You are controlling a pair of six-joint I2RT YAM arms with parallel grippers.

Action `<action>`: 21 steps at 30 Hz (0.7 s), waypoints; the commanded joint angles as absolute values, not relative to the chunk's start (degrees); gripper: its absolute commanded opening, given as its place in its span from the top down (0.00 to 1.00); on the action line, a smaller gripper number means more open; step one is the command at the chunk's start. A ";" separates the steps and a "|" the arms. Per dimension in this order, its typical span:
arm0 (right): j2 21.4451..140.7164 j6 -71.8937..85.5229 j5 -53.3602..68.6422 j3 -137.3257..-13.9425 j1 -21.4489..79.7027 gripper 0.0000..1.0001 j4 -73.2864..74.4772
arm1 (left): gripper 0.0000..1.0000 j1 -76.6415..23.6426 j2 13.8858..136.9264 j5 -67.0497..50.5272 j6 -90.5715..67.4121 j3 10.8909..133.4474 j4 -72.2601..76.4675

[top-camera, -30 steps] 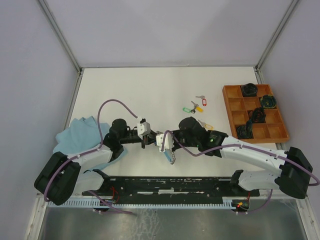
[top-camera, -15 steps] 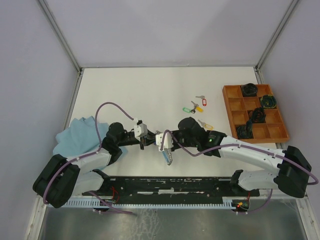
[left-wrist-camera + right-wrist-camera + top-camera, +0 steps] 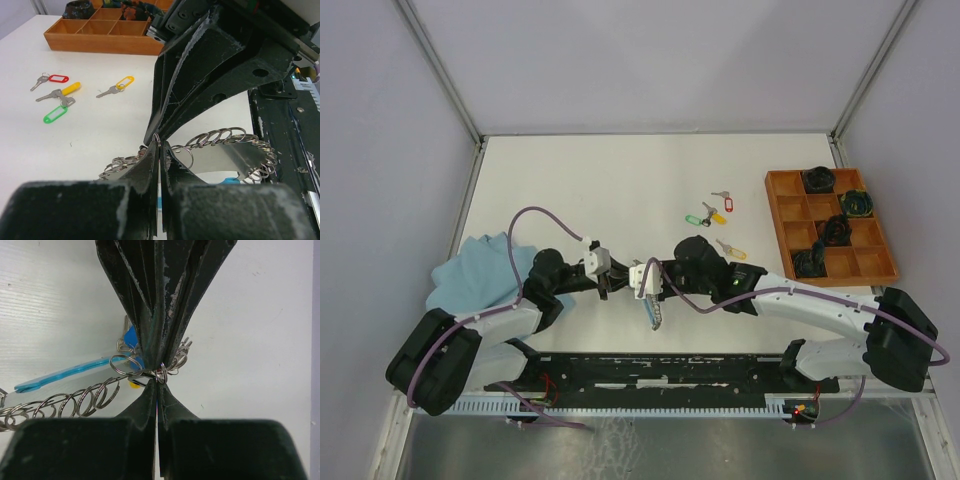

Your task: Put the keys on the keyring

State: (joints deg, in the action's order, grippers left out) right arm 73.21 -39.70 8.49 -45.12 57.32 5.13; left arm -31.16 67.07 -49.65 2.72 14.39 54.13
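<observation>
Trailing linked silver loops, the keyring [image 3: 225, 136] is pinched by both arms' jaws.

Too small overhead to read the pinch between black left gripper [image 3: 159, 150] and black right gripper [image 3: 159, 387]. Can only see part of the thin grey metal keyring with blue sleeve [image 3: 70, 372] past the fingers. Cropped at left edge: small silver split rings [image 3: 55, 407]. Cropped at top, blurred inside: brown wooden compartment tray [image 3: 100, 40].

The surface [image 3: 620, 180] is white. The cloth [image 3: 470, 275] at the left is light blue. The tray [image 3: 788, 186] at the right is orange-brown. The keys [image 3: 717, 214] have red, yellow and green tags. The keyring [image 3: 65, 374] is silver with a bright blue part.
</observation>
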 commanded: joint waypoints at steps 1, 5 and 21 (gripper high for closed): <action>73.81 -38.12 7.90 -44.57 57.10 1.00 -0.77 | 0.97 -31.03 66.98 -51.27 0.20 14.68 62.25; 73.01 -38.57 5.38 -43.36 57.01 1.00 -2.84 | 0.97 -31.03 66.50 -50.72 1.41 14.58 60.15; 70.43 -35.49 5.73 -44.43 56.87 0.99 0.41 | 0.77 -31.05 59.70 -40.43 3.19 13.06 50.51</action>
